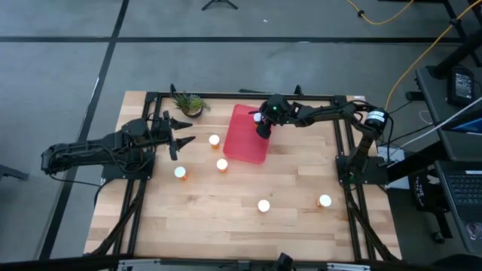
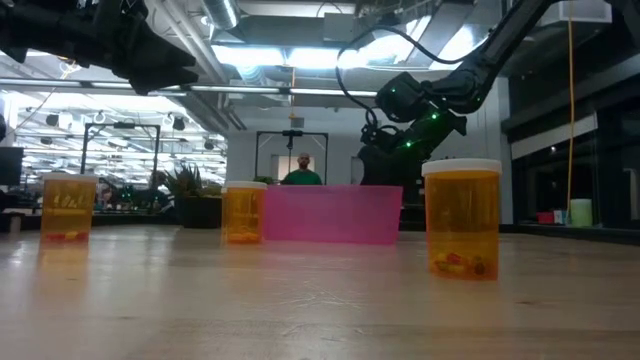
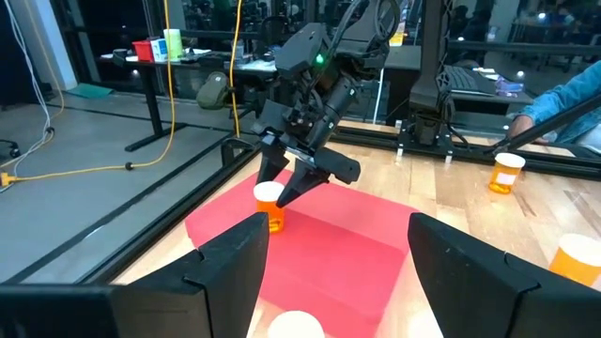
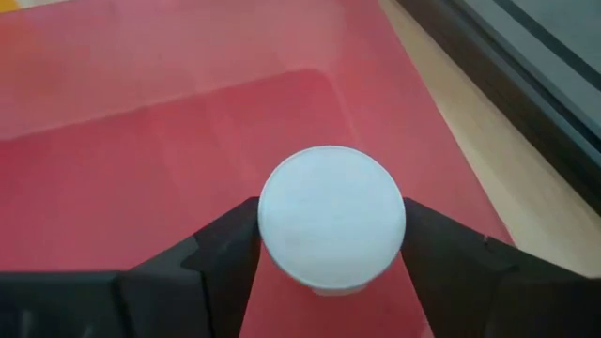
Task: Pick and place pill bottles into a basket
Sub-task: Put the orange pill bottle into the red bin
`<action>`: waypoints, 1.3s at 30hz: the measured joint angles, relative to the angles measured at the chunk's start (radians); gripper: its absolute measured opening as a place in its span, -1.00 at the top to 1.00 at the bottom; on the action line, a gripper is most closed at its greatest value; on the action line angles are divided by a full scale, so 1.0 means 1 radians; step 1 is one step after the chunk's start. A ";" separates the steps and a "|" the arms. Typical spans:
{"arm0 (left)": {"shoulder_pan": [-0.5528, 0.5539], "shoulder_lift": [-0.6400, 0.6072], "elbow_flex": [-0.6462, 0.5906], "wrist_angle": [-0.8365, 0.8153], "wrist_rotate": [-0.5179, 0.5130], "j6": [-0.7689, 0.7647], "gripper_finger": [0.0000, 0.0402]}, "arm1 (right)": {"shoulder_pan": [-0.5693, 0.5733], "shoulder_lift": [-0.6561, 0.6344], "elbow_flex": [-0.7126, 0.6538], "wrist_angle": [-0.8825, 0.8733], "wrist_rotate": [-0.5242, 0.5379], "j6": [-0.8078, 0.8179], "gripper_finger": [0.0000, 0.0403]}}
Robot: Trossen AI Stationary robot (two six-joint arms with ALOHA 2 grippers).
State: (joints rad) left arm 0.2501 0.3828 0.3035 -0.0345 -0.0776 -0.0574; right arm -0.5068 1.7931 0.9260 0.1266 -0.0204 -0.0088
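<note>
Right hand (image 1: 262, 125) over tray (image 1: 242, 143), upper centre, grasping first bottle (image 3: 269, 206), seemingly not let go. Five bottles (image 1: 222, 165) left on tabletop (image 1: 226, 226). Left hand (image 1: 179, 135) released, idle at left.

From my high view the right hand (image 1: 261, 126) hides only part of the pill bottle (image 4: 331, 215) under it. In its wrist view I see only the white cap, the orange body is hidden. The far person (image 2: 303, 172) is too small to describe.
</note>
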 joint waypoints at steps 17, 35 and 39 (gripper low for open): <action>0.000 0.000 0.000 0.000 0.000 0.000 -0.25 | 0.000 -0.098 0.000 -0.090 0.000 0.005 -0.37; 0.000 0.008 0.000 0.000 0.053 0.042 -0.25 | 0.209 -0.542 0.002 -0.314 0.122 -0.026 0.07; 0.000 0.008 0.000 0.000 0.054 0.045 -0.25 | 0.303 -0.598 0.001 -0.394 0.128 0.002 0.43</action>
State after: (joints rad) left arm 0.2501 0.3908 0.3031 -0.0345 -0.0238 -0.0124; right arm -0.2036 1.1953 0.9272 -0.2677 0.1073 -0.0070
